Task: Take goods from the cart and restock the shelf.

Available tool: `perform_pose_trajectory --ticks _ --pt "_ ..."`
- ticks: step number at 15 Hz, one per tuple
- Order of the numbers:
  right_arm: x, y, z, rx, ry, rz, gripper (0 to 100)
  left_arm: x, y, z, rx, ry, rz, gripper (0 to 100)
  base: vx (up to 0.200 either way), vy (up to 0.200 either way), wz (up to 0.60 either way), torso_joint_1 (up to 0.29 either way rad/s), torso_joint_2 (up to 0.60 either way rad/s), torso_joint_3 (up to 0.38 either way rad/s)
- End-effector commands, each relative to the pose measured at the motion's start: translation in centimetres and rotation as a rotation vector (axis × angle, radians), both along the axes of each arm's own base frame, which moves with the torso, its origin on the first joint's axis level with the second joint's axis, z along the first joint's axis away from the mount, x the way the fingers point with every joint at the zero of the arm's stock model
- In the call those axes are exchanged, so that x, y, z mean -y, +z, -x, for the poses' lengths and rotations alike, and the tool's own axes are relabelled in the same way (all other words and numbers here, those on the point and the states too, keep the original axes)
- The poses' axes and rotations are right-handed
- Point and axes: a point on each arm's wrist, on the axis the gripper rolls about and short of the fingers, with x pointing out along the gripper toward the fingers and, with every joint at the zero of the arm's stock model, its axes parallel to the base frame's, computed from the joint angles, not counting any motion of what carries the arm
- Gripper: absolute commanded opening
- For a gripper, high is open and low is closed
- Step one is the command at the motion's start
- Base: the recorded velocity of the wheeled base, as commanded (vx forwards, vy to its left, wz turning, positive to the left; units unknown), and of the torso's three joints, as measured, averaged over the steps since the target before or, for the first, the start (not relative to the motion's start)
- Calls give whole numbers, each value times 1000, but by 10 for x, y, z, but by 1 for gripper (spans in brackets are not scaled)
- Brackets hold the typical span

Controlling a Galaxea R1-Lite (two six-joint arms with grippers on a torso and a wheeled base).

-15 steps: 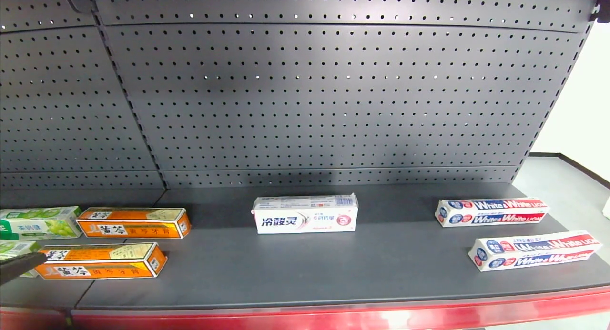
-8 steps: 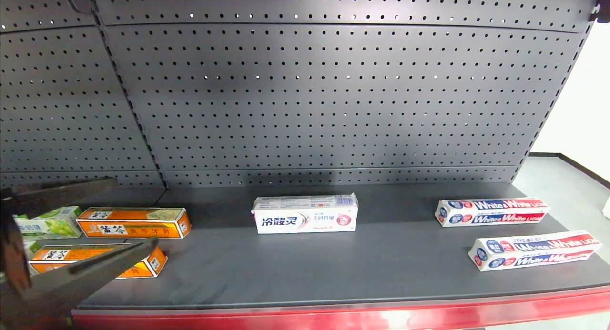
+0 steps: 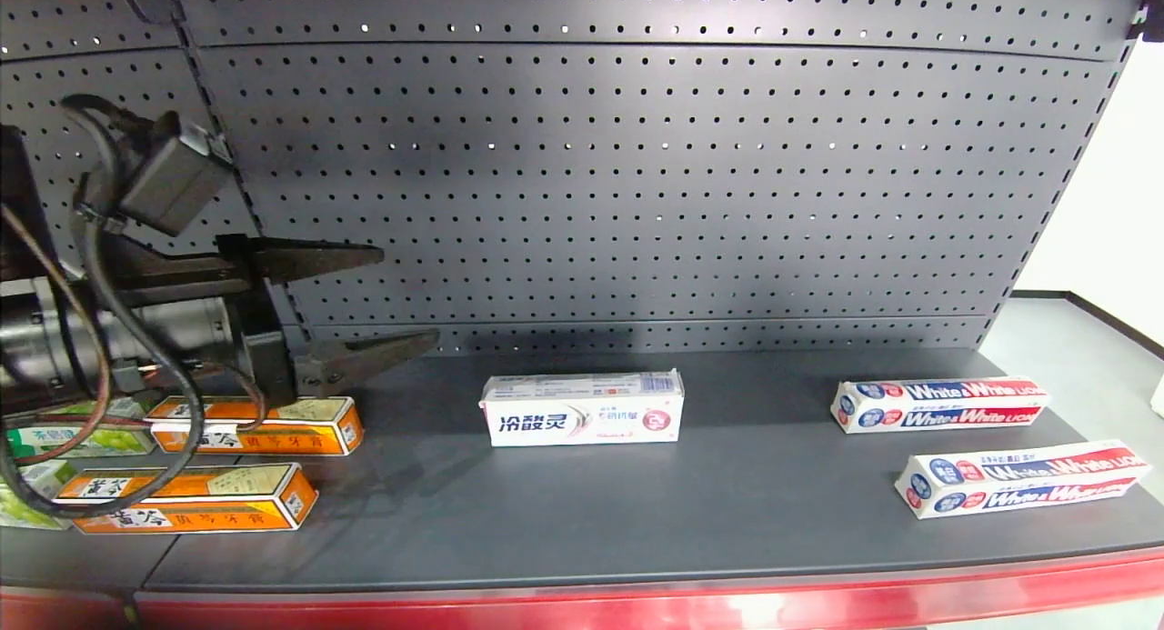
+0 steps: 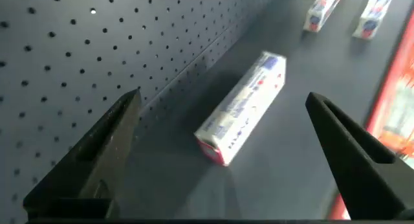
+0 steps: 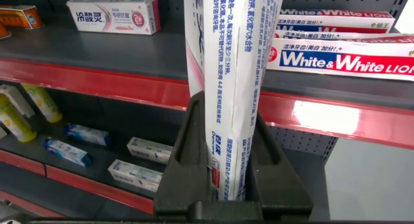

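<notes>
A tall white toothpaste carton with blue print (image 5: 229, 43) stands upright in the right gripper (image 5: 228, 111). The black fingers are closed against its two broad faces low down. It is held out in front of the red front edge of the dark grey metal shelf (image 3: 637, 521).

On that shelf, a white-and-pink toothpaste box (image 3: 582, 409) lies lengthwise at the middle, near the perforated grey back panel (image 3: 637, 203). The left gripper (image 3: 409, 295) hangs just to this box's left and above shelf level. Its pointed fingers are spread wide with nothing between them.

Further left of the box lie two orange cartons (image 3: 255, 425) and green-and-white cartons (image 3: 82, 441). Well to the box's right lie two red, white and blue cartons (image 3: 937, 405).
</notes>
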Motion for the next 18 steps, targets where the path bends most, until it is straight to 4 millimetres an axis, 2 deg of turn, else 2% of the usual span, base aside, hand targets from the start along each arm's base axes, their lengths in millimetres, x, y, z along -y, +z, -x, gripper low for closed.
perform_pose_trajectory --ticks 1,3,5,7,10,12,14,16,18 --pt "0 0 0 2 1 0 0 11 -25 -32 -35 -46 -69 100 0 0 0 0 0 0" --pt "0 0 0 2 1 0 0 19 -25 -33 -43 -89 -84 100 0 0 0 0 0 0" --pt "0 0 0 0 1 0 0 22 -6 -34 -149 -124 -89 100 0 0 0 0 0 0" --pt "0 0 0 0 1 0 0 23 7 -35 -182 -145 -85 100 0 0 0 0 0 0" --pt "0 0 0 0 1 0 0 25 9 -47 -174 -186 -70 100 0 0 0 0 0 0" --pt "0 0 0 2 1 0 0 28 2 -52 -189 -291 -40 100 0 0 0 0 0 0" --pt "0 0 0 0 1 0 0 31 -16 -64 -166 -377 -65 100 0 0 0 0 0 0" --pt "0 0 0 0 1 0 0 34 -34 -76 -130 -415 -114 100 0 0 0 0 0 0" --pt "0 0 0 0 1 0 0 37 -41 -85 -87 -442 -142 100 0 0 0 0 0 0"
